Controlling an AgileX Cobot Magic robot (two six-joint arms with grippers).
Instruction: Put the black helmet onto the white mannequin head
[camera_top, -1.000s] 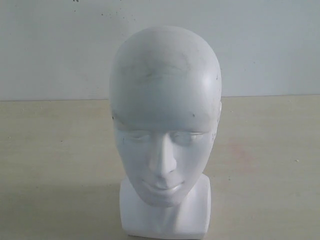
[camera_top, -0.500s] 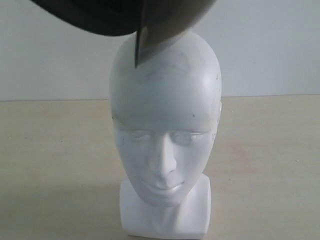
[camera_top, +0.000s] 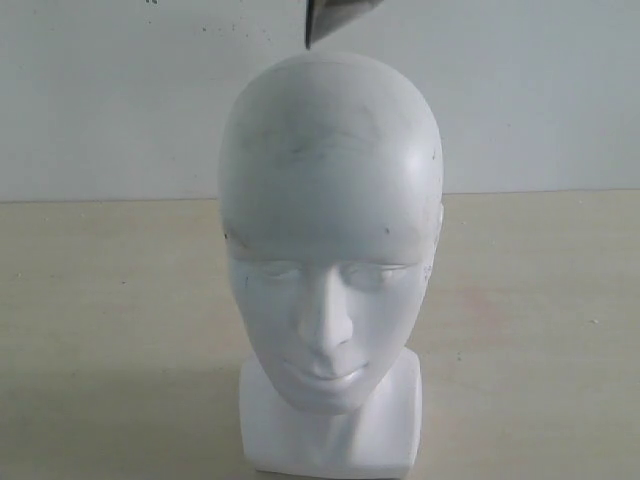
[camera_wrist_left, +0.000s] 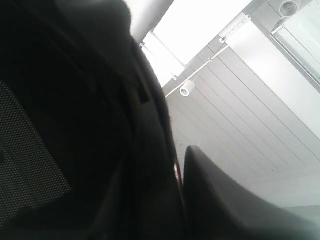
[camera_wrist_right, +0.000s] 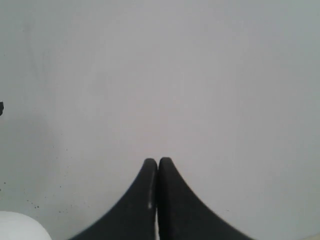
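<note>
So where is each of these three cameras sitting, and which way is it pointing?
Exterior: off the arms, level with the white mannequin head, facing its face; no robot visible.
Left wrist: tilted up at the ceiling, beside the black helmet; possibly one jaw.
Right wrist: faces the wall past its shut jaws.
Shared: exterior also catches the helmet's edge.

No text, label, brand, number or sign can be read in any view. The white mannequin head (camera_top: 330, 250) carries only small dark scuffs and no writing. The inside of the black helmet (camera_wrist_left: 75, 110) is too dark to read anything.
</note>
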